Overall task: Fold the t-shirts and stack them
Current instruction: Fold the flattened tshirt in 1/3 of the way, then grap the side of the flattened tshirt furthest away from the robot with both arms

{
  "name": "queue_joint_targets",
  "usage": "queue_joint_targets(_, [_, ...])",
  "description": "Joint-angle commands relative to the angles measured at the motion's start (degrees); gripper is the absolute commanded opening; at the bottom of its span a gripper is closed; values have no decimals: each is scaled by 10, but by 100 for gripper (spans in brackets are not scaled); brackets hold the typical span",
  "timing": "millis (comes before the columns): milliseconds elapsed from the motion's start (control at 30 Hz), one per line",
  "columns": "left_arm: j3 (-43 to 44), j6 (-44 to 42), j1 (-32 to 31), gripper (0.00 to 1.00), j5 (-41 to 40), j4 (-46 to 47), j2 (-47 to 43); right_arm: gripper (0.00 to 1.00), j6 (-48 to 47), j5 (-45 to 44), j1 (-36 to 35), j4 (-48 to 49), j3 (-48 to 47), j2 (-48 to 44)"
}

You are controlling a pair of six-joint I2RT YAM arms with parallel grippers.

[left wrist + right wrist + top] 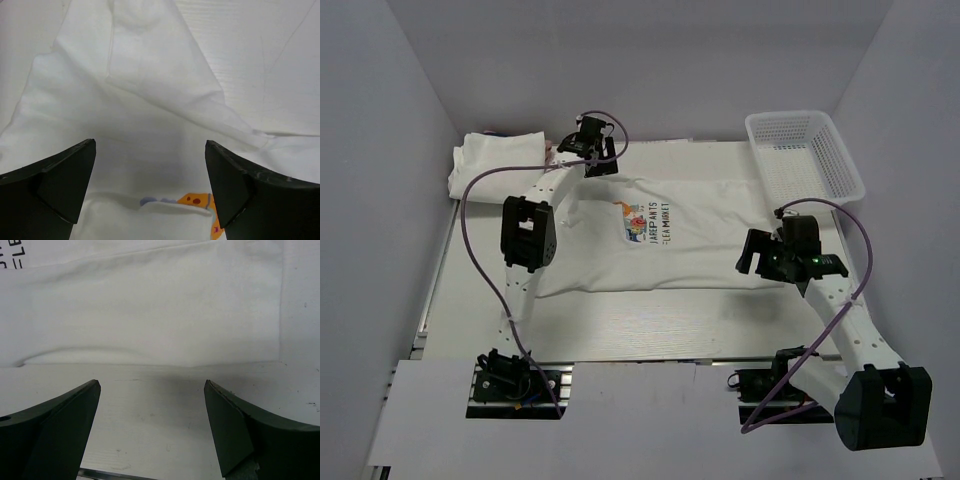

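Nearest the overhead camera, two black arm bases sit at the near edge of the pale white bench. At the far left lies a plain white folded t-shirt bundle. Just right of it, the left gripper hangs over the far left corner of a white cotton t-shirt with a colourful cartoon chest print and dark lettering, spread out mid-bench. Its jaws stand apart, holding nothing, with white cloth beneath them. Further right, the right gripper hovers at the shirt's near right edge, jaws likewise apart over bare bench, the hem just beyond its fingertips. At the far right stands a white plastic mesh basket.
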State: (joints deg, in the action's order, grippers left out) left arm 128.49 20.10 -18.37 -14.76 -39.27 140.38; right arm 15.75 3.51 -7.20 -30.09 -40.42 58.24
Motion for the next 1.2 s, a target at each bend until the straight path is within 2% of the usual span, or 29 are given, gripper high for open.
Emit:
queue_joint_targets(0, [-61, 6, 1, 100, 7, 10, -102, 90, -16, -7, -1, 1, -26, -15])
queue_joint_targets(67, [-112, 19, 1, 100, 7, 33, -180, 90, -19, -3, -2, 18, -23, -10])
queue_joint_targets(200, [-285, 19, -12, 100, -22, 60, -322, 90, 5, 0, -1, 51, -26, 30])
queue_joint_targets(233, [-316, 27, -12, 100, 2, 65, -346, 90, 11, -3, -2, 52, -33, 36])
queue_joint_targets(267, [-376, 34, -12, 100, 2, 65, -367, 90, 16, -5, -4, 58, -31, 51])
queue_joint_targets(333, [-441, 72, -12, 100, 7, 58, -426, 90, 24, -10, -3, 86, -27, 71])
queue_joint_targets(367, [-509, 79, -12, 100, 16, 64, -446, 90, 24, -12, -3, 92, -26, 79])
queue_joint_targets(467, [-617, 120, -7, 100, 16, 94, -490, 90, 20, -15, -4, 141, -31, 135])
queue_joint_targets(600, [-684, 149, -7, 100, 26, 95, -490, 90, 19, -26, -10, 178, -44, 214])
queue_joint_targets(733, [-724, 219, -7, 100, 5, 29, -484, 90, 22, -61, -21, 136, -51, 260])
queue_joint_targets(900, [-811, 255, -2, 100, 55, 17, -536, 90, 62, -53, -29, 110, 31, 213])
queue_joint_targets(1067, [-842, 284, -10, 100, 112, -89, -548, 90, 96, -40, -33, 20, 84, 130])
queue_joint_targets(1167, [-859, 296, -11, 100, 143, -140, -602, 90, 105, -7, -37, -30, 103, 79])
